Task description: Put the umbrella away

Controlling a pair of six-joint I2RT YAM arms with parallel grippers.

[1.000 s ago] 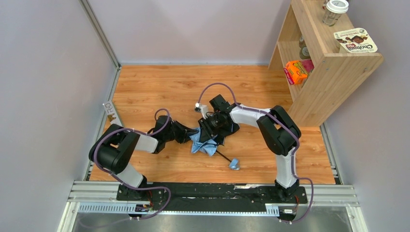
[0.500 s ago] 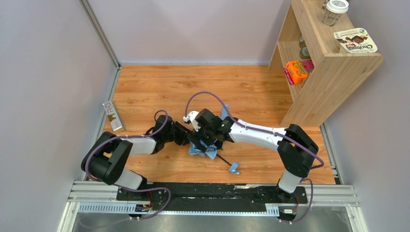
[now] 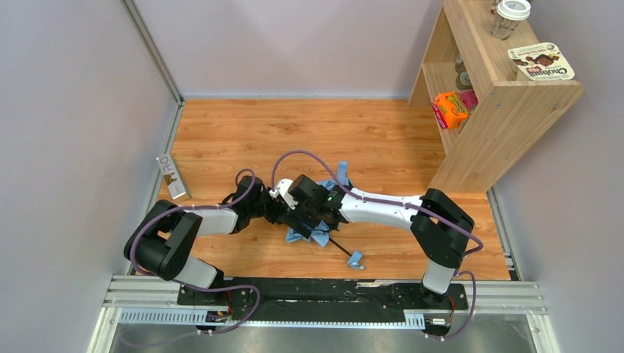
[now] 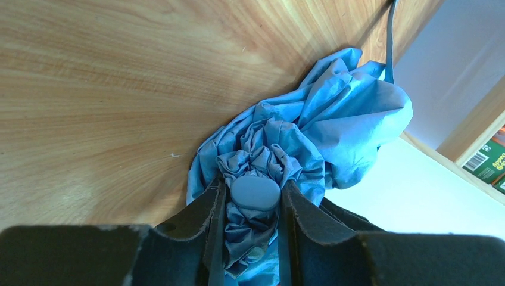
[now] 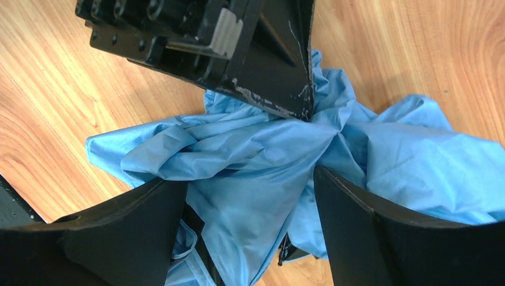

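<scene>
The umbrella [image 3: 313, 235] lies collapsed on the wooden floor, its sky-blue canopy crumpled. Its thin dark shaft [image 3: 339, 247] runs out to the small light blue handle [image 3: 356, 259]. My left gripper [image 3: 285, 215] is shut on the canopy's rounded top cap [image 4: 255, 192] and the bunched fabric [image 4: 333, 125] around it. My right gripper [image 3: 307, 217] hangs low over the canopy, right against the left one. In the right wrist view its wide-apart fingers [image 5: 369, 238] straddle loose blue fabric [image 5: 256, 161] without pinching it. The left gripper's fingers [image 5: 262, 53] show just beyond.
A wooden shelf unit [image 3: 515, 110] stands at the back right with an orange box [image 3: 450, 109], a cup [image 3: 510, 16] and a snack box [image 3: 542, 62]. A small card [image 3: 171, 176] leans by the left wall. Grey walls close in three sides.
My right gripper has turned and opened over the canopy, next to the left gripper. The umbrella and its handle have barely moved. The left gripper keeps its hold.
</scene>
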